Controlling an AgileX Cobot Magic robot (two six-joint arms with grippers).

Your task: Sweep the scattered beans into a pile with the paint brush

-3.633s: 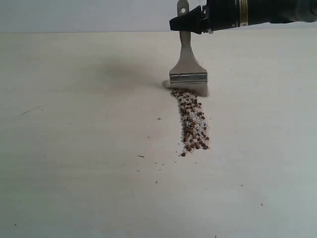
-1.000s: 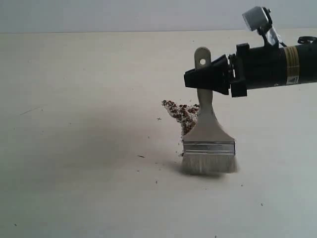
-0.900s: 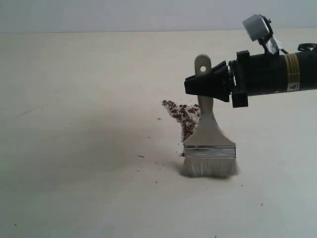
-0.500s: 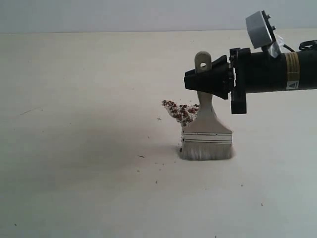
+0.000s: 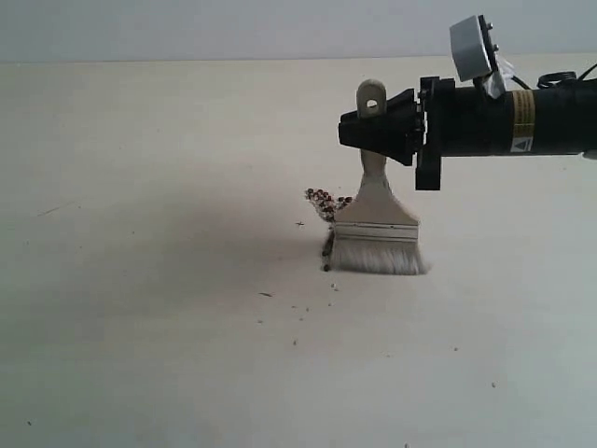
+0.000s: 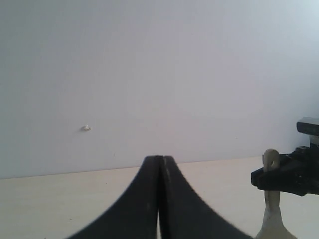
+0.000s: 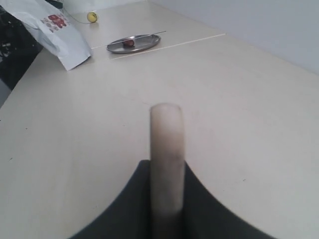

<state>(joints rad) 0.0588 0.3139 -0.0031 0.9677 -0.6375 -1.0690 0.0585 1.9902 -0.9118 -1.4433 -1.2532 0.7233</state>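
A few thin dark specks (image 5: 266, 295) lie scattered toward the near edge of the tabletop (image 5: 140, 373), well apart from one another. Beyond them, around the middle of the tabletop and a little toward its right edge, the paint brush (image 5: 376, 222) stands upright. Its pale bristles (image 5: 376, 259) are pressed on the surface, with the silver band above them and the cream handle rising to a hole at its end.

The beans (image 5: 322, 199) show as a small reddish-brown patch just past the brush, beside the left end of the band. A few more sit against the left end of the bristles. Whatever lies directly behind the brush is hidden.

The black right tool (image 5: 362, 132) reaches in level from the right edge and is clamped on the handle just below the hole. Its wrist view shows the handle standing between the two jaws.

The left tool (image 6: 160, 167) is outside the exterior view. Its own camera shows the jaws pressed together on nothing, facing a pale wall (image 6: 159, 74).

Far along the tabletop in the right wrist view are a metal plate (image 7: 133, 43), a white bag (image 7: 55, 27) and a small yellow ball (image 7: 91, 17).
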